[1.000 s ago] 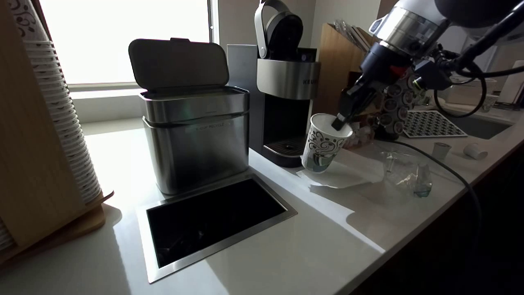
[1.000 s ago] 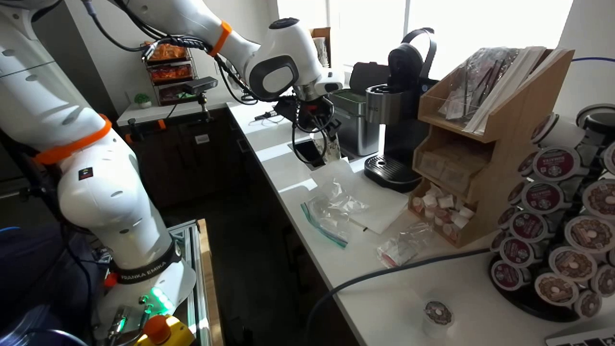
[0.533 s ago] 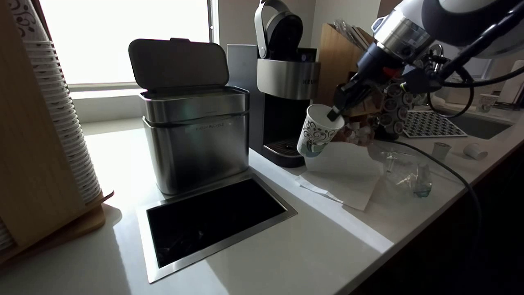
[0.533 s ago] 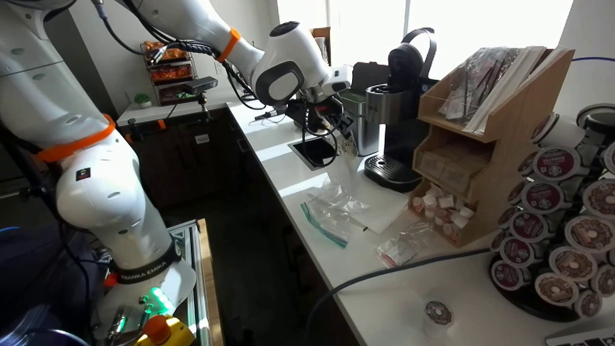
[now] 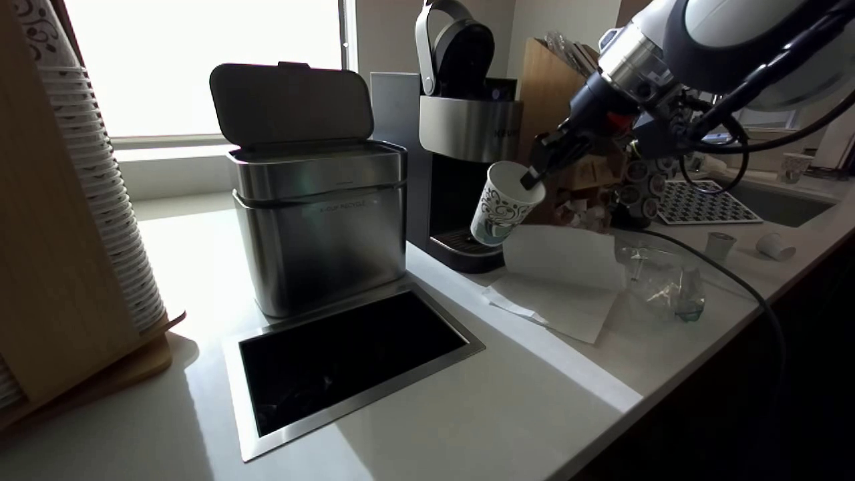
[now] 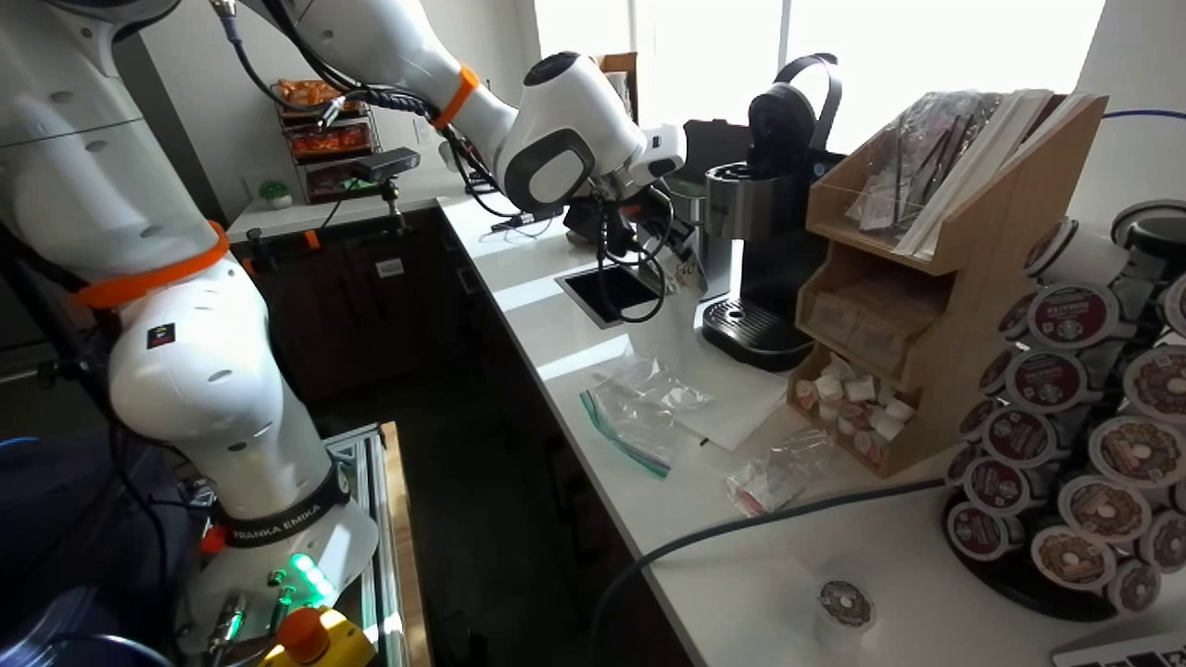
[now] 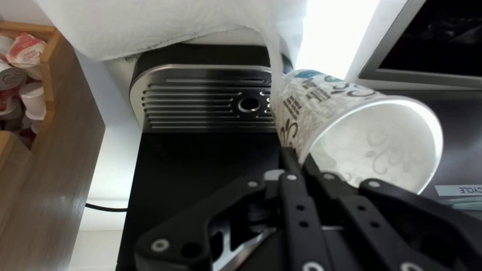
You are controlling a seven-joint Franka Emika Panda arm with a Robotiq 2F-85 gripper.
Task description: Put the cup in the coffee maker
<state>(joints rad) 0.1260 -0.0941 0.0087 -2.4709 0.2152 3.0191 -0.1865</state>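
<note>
"Where's the cup point(image 5: 505, 208)?"
"Held above the counter point(image 5: 494, 394), tilted, just outside the coffee maker point(image 5: 467, 128) and near its drip tray point(image 7: 192, 99)."
"And the jaws?"
"Narrow, pinching the cup's wall at the rim; one finger point(image 5: 530, 179) of the gripper point(image 7: 300, 159) sits inside."
"What else is near?"
"The steel bin point(image 5: 320, 230) beside the coffee maker, its lid point(image 5: 294, 107) up, and a white sheet point(image 5: 568, 306) on the counter."
</note>
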